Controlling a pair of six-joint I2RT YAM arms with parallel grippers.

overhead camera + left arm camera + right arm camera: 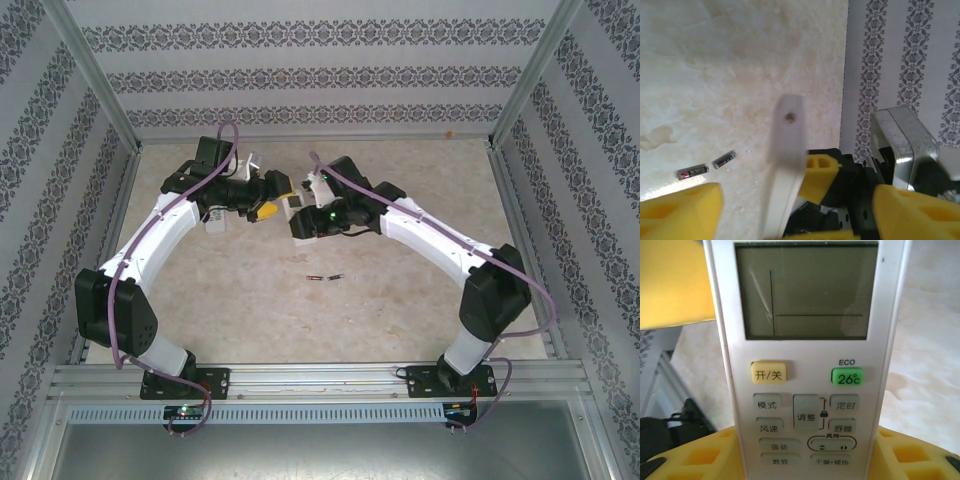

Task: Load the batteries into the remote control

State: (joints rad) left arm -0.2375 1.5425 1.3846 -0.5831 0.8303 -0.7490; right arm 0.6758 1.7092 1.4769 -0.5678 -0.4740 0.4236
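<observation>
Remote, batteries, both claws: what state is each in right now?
Right claw: shut on the remote.
Left claw: open, fingers wide apart, gripping nothing.
Remote: held up off the table, button face toward the right wrist camera.
Display: blank.
Batteries: two lying loose on the table, not loaded.

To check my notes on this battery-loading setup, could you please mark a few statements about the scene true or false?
1. Two small dark cylindrical batteries lie on the beige marbled table. True.
2. The white plastic remote control lies flat on the table. False: the right hand holds it off the table.
3. The remote's green button reads 26°C. True.
4. The left hand grips a battery. False: both lie on the table, away from it.
</observation>
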